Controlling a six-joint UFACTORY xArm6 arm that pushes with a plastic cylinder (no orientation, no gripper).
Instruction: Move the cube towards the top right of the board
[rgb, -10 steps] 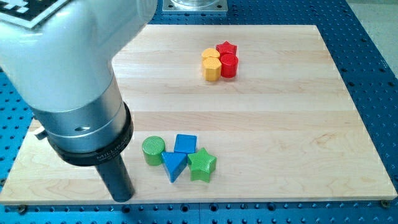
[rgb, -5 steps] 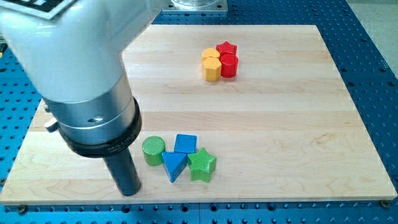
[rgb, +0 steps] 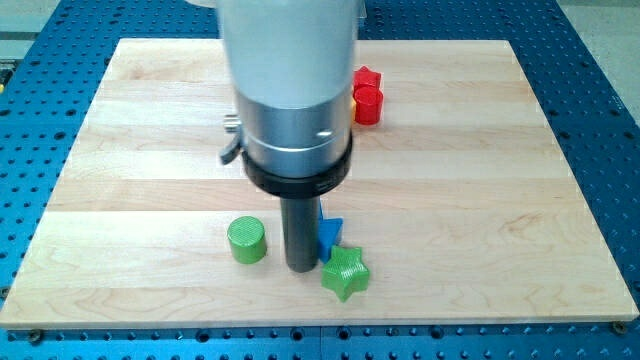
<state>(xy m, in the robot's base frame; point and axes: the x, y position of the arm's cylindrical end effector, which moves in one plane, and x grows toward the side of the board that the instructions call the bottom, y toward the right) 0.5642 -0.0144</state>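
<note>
My tip (rgb: 301, 268) rests on the board near the view's bottom, between the green cylinder (rgb: 246, 240) on its left and the green star (rgb: 346, 272) on its lower right. The blue triangle (rgb: 330, 235) shows in part just right of the rod, touching or nearly touching it. The other blue block is mostly hidden behind the rod.
A red star (rgb: 367, 78) and a red cylinder (rgb: 368, 104) stand together near the view's top, just right of the arm's body. The arm's wide grey body hides the yellow blocks and the board's top middle.
The arm swept from the view's bottom left to the right, past the green cylinder and into the blue blocks. The green star has shifted right and down. The yellow blocks are now hidden.
</note>
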